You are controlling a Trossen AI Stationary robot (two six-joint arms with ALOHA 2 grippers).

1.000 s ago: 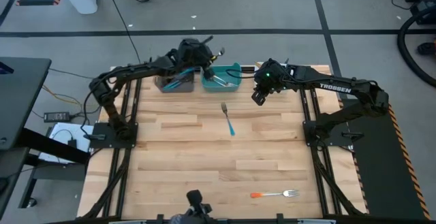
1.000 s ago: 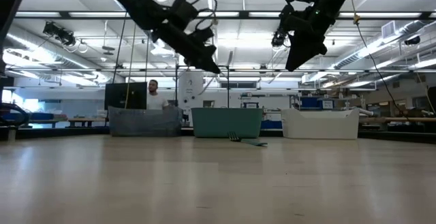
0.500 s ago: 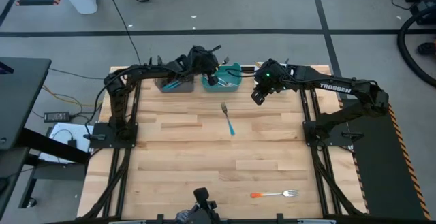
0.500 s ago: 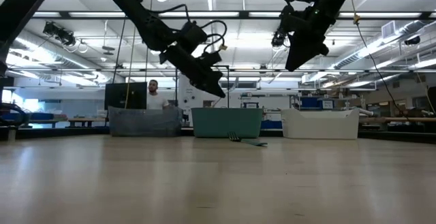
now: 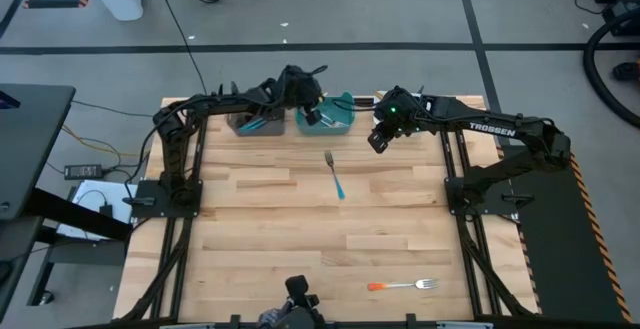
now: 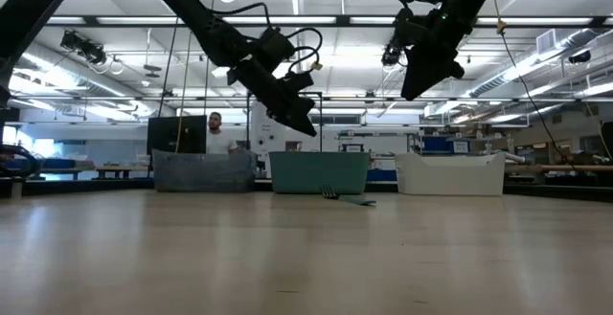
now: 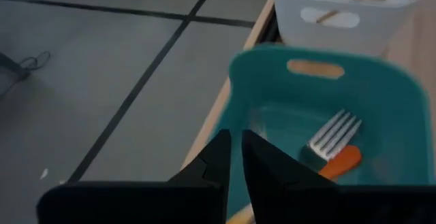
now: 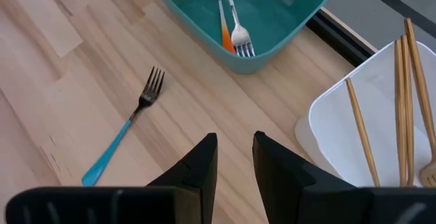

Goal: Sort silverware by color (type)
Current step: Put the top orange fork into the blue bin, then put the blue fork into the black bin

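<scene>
A blue-handled fork (image 5: pixel 334 175) is lying on the table (image 5: pixel 250 229) just in front of the teal bin (image 5: pixel 345 122), and an orange-handled fork (image 5: pixel 402 285) is lying near the front edge. More orange-handled forks (image 8: pixel 231 26) are sitting in the teal bin. The left gripper (image 5: pixel 311 112) is hovering over that bin, jaws nearly together and empty. The right gripper (image 5: pixel 378 141) is hanging beside the white bin (image 8: pixel 354 125), jaws slightly apart, empty.

Table (image 5: pixel 260 239) is made of pale matt wood planks; shiny metal tines are seen on the blue-handled fork (image 5: pixel 334 175) beside the smooth plastic teal bin (image 5: pixel 345 126).
</scene>
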